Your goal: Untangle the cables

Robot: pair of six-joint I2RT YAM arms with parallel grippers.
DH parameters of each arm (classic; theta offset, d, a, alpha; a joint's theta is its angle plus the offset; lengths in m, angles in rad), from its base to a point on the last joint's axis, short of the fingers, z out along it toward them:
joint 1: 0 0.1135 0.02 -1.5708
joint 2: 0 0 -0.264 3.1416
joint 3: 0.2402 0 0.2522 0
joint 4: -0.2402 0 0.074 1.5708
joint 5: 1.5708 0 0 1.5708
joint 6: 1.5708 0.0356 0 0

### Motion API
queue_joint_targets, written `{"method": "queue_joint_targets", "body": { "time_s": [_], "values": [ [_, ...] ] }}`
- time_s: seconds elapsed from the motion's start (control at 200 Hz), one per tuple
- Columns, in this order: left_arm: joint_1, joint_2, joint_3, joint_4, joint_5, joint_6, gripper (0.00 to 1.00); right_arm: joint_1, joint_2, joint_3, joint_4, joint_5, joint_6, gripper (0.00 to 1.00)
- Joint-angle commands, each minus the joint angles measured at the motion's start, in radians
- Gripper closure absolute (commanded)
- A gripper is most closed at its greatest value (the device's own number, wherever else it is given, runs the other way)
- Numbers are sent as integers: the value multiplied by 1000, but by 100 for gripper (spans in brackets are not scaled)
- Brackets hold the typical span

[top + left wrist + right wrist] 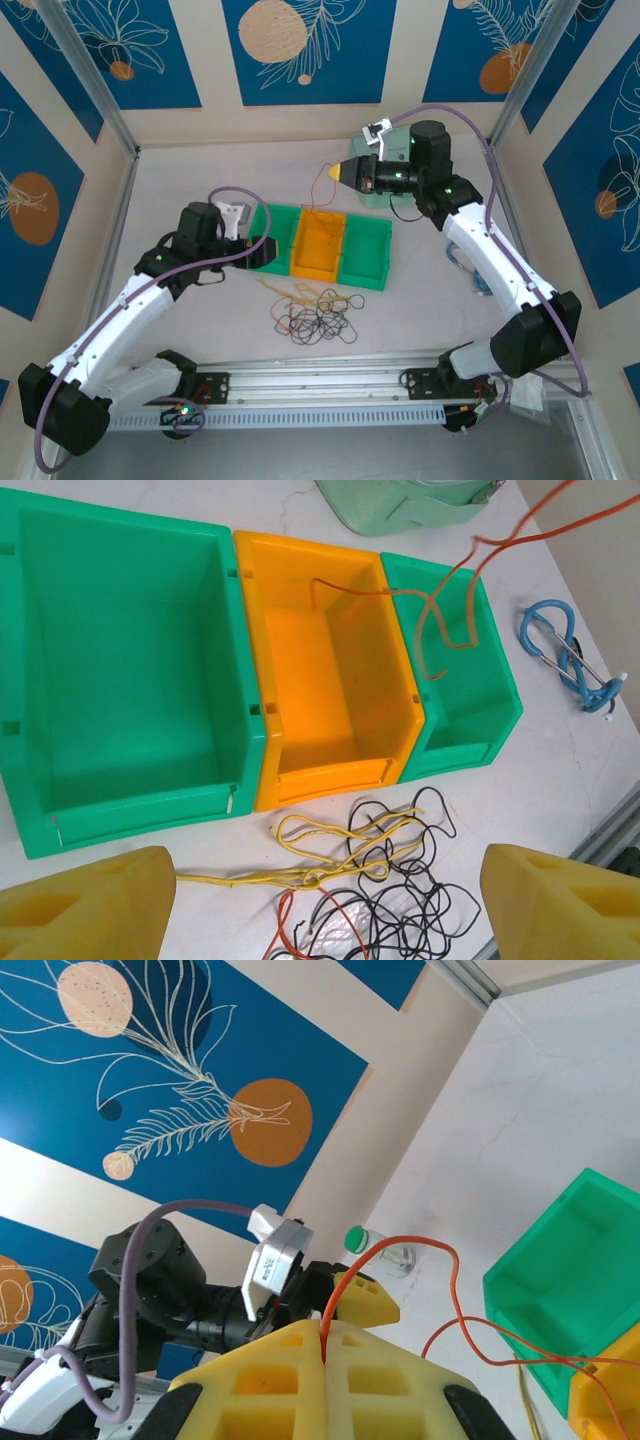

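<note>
Right, pale table (200,180), arms bolted at near edge. Three bins in row mid-table, side by side: left green bin (120,660), orange bin (320,680) in middle, right green bin (470,710). Just near of bins, tangle of cables (318,320): black loops (400,900), pale yellow strands (340,845) on left. Over by left green bin, left gripper (320,905), jaws wide apart, nothing between. At far side, raised right gripper (323,1325), fingers pressed together on orange cable (336,1288), strand drooping over orange bin.
</note>
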Motion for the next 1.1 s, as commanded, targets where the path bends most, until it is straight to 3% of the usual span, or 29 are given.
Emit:
{"method": "queue_joint_targets", "body": {
  "time_s": [0.0, 0.215, 0.64, 0.755, 0.83, 1.095],
  "values": [
    [19, -1, 36, 1, 47, -6, 20, 2, 8, -8, 24, -15, -17, 100],
    [33, -2, 42, 5, 62, -5, 20, 21, 17, -52, -47, 51, -68, 100],
    [39, -6, 49, -117, 76, 55, 27, 150, 126, 46, -460, 452, -339, 100],
    [39, -10, 36, -140, 82, 58, 35, 178, 194, 99, -535, 521, -371, 100],
    [39, -16, 26, -151, 76, 58, 40, 193, 238, 135, -580, 558, -388, 100],
    [39, -16, -36, -181, 119, 48, 40, 225, 352, 191, -618, 595, -407, 99]
  ]
}}
